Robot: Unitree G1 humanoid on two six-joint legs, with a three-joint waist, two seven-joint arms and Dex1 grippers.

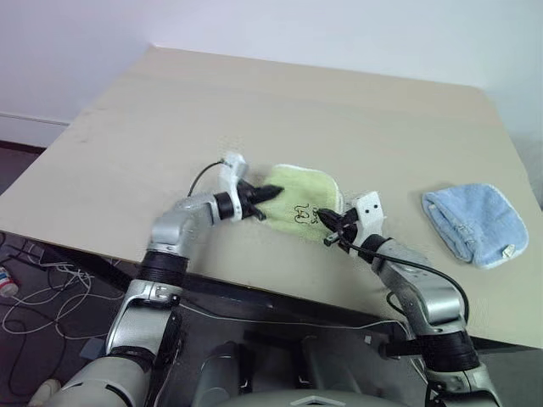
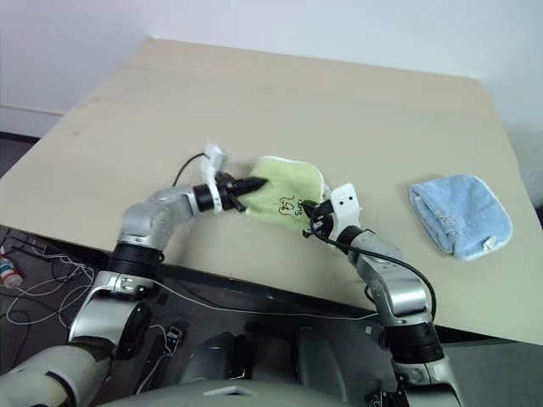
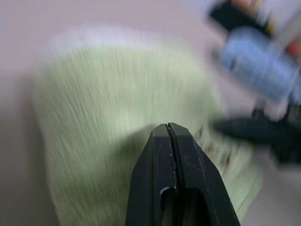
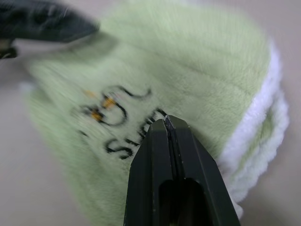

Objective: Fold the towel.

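The towel point(image 1: 310, 193), light yellow-green with white edging and a dark printed mark point(image 4: 117, 117), lies folded over near the table's front edge. My left gripper point(image 1: 273, 192) reaches in level from the left. It is shut, its tip is over the towel's left edge, and no cloth shows between its fingers point(image 3: 155, 165). My right gripper point(image 1: 323, 216) comes from the near right and is also shut. Its tip sits at the towel's near edge beside the print, with nothing visibly pinched point(image 4: 165, 120).
A light blue towel point(image 1: 473, 222) lies folded to the right on the beige table point(image 1: 254, 102). The table's front edge runs just below both grippers. Cables lie on the floor at the lower left.
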